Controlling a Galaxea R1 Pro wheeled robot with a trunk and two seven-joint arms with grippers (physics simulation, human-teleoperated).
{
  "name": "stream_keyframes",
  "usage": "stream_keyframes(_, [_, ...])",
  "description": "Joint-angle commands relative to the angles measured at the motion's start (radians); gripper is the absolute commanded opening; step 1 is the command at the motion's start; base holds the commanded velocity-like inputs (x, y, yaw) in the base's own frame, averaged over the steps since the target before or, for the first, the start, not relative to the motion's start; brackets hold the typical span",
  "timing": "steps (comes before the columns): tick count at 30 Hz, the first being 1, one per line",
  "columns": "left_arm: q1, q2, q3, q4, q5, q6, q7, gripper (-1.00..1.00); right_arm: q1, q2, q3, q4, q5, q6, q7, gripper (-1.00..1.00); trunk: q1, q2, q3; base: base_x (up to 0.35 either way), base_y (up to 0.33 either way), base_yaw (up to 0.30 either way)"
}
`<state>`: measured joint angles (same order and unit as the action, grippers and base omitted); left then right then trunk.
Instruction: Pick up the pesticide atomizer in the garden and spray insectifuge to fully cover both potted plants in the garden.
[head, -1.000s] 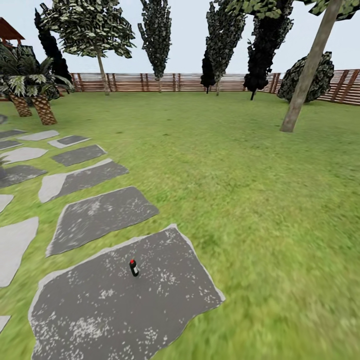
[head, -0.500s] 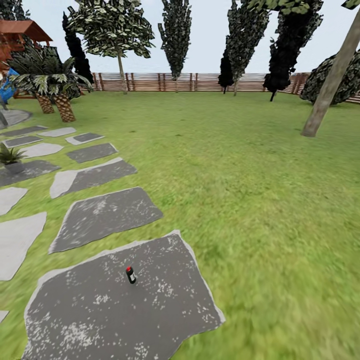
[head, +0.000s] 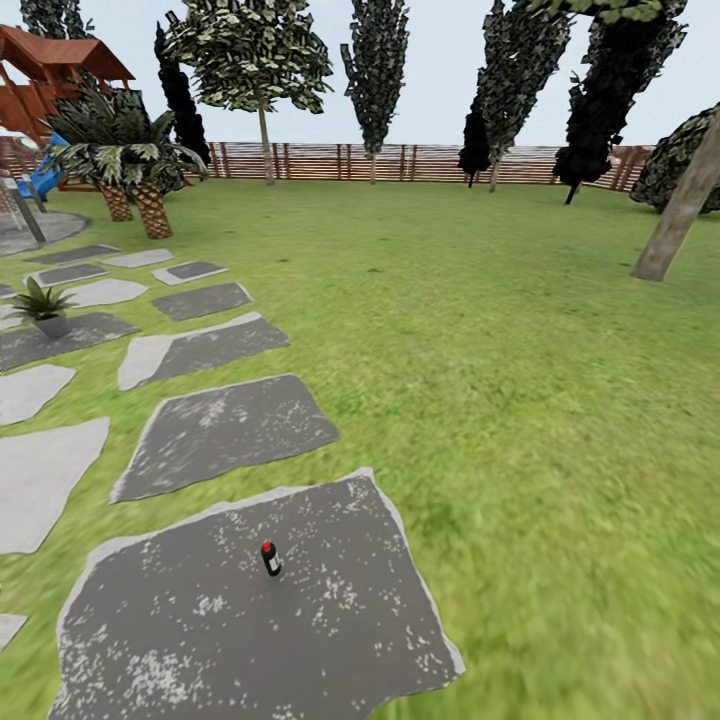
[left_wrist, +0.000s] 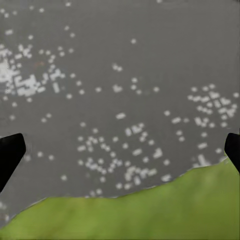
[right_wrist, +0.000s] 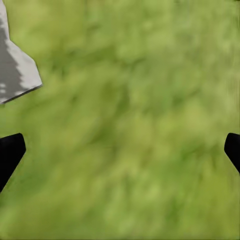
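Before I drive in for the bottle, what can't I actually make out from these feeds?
- Small dark bottle with a red top, head view: too small to read its nozzle direction or label.
- Second potted plant: one green rosette in a grey pot shows near the head view's left edge; anything beyond is cut off.
- Jaws: both wrist views catch just dark fingertips at the frame edges.
- Lawn, right wrist view: blurred.

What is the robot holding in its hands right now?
Nothing. Both grippers, left gripper and right gripper, are open with nothing between the fingers. The pesticide atomizer stands alone on a stepping stone.
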<state>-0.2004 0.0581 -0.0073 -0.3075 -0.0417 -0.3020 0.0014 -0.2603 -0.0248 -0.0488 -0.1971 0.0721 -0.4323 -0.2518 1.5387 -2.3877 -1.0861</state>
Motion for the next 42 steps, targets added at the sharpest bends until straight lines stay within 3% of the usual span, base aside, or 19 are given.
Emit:
stream_keyframes(1, [-0.001, 0.0, 0.0, 0.001, -0.003, -0.003, 0.0, 1.0, 0.0, 0.0, -0.005, 0.001, 0.008, -0.003, -0.003, 1.0, 0.0, 0.0, -0.001, 0.127, 0.29, 0.001])
stream_keyframes(8, [-0.026, 0.0, 0.001, -0.013, -0.002, 0.012, 0.005, 1.0, -0.001, 0.003, -0.006, -0.032, 0.008, -0.001, 0.002, 1.0, 0.0, 0.0, -0.001, 0.083, 0.106, 0.0])
stream_keyframes(11, [-0.128, 0.005, 0.002, -0.008, -0.002, 0.032, 0.01, 1.0, -0.005, 0.005, -0.006, -0.169, 0.006, 0.004, 0.003, 1.0, 0.0, 0.0, -0.001, 0.005, 0.006, 0.0])
stream_keyframes(16, [-0.305, 0.028, 0.002, -0.004, 0.004, 0.14, 0.013, 1.0, -0.027, 0.007, -0.004, -0.421, 0.003, 0.025, 0.003, 1.0, 0.0, 0.0, -0.001, 0.001, 0.001, 0.0])
stream_keyframes(22, [-0.429, 0.022, 0.003, -0.003, 0.018, 0.207, 0.004, 1.0, -0.132, 0.027, -0.003, -0.489, 0.003, 0.162, 0.033, 1.0, 0.0, 0.0, -0.001, 0.0, 0.0, 0.0])
stream_keyframes(25, [-0.438, 0.023, 0.003, -0.001, 0.022, 0.231, 0.0, 1.0, -0.178, 0.025, -0.002, -0.494, 0.005, 0.223, 0.054, 1.0, 0.0, 0.0, -0.001, 0.0, 0.0, 0.0])
stream_keyframes(29, [-0.434, 0.03, 0.0, -0.001, 0.021, 0.228, -0.001, 1.0, -0.183, 0.018, -0.003, -0.494, 0.009, 0.23, 0.06, 1.0, 0.0, 0.0, -0.001, 0.0, 0.0, 0.0])
stream_keyframes(30, [-0.429, 0.029, 0.0, -0.001, 0.021, 0.226, 0.0, 1.0, -0.183, 0.009, -0.005, -0.493, 0.008, 0.231, 0.06, 1.0, 0.0, 0.0, -0.001, 0.0, 0.0, 0.0])
stream_keyframes(31, [-0.412, 0.022, -0.002, -0.002, 0.022, 0.224, 0.004, 1.0, -0.183, -0.021, -0.005, -0.491, 0.005, 0.231, 0.059, 1.0, 0.0, 0.0, -0.001, 0.25, 0.0, 0.0])
stream_keyframes(42, [-0.39, 0.021, 0.008, -0.016, 0.023, 0.225, 0.015, 1.0, -0.181, -0.023, -0.004, -0.452, 0.008, 0.23, 0.059, 1.0, 0.0, 0.0, -0.001, 0.247, -0.138, 0.0])
